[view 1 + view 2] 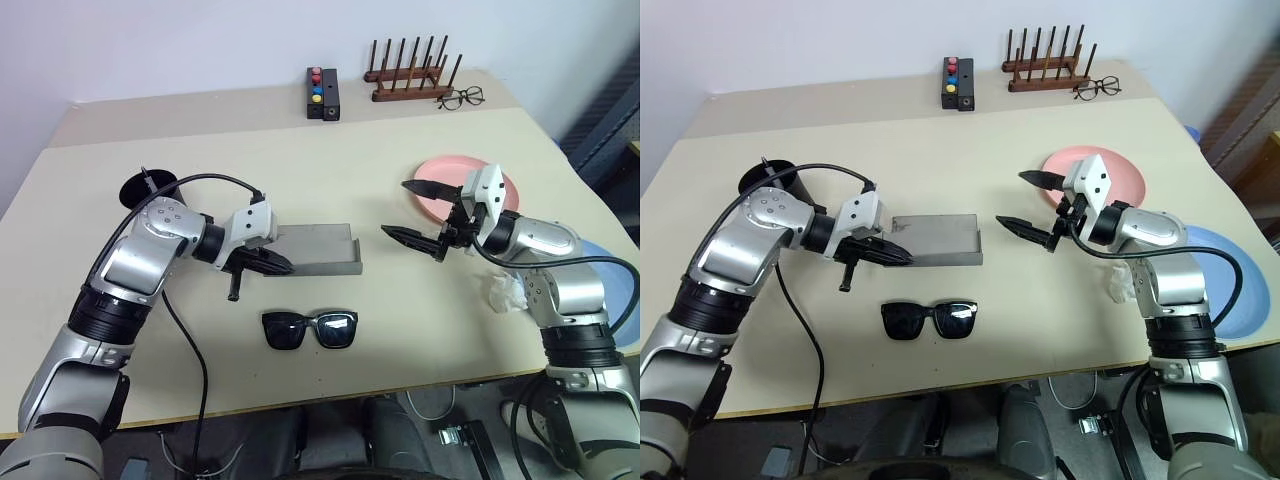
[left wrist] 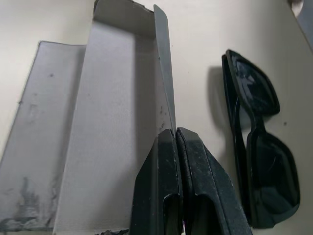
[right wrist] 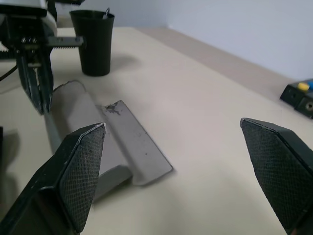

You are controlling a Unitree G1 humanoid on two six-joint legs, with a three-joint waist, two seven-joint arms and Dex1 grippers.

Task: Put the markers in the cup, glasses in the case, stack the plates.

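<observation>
In the middle of the worktop (image 1: 300,140) lies the grey case (image 1: 318,250), open and flat. The black glasses (image 1: 309,329) sit just in front of it, not inside yet. The left claw (image 1: 272,263) is pressed together, its tips at the near wall of the case. The right claw (image 1: 418,212) is spread wide with nothing in it, a little way off to the side of the case.

To do this step well, I think one claw should keep the case from sliding while the other picks the glasses up by the middle bridge and lays them in flat.

I cannot read any writing or brand on the case or glasses.
</observation>
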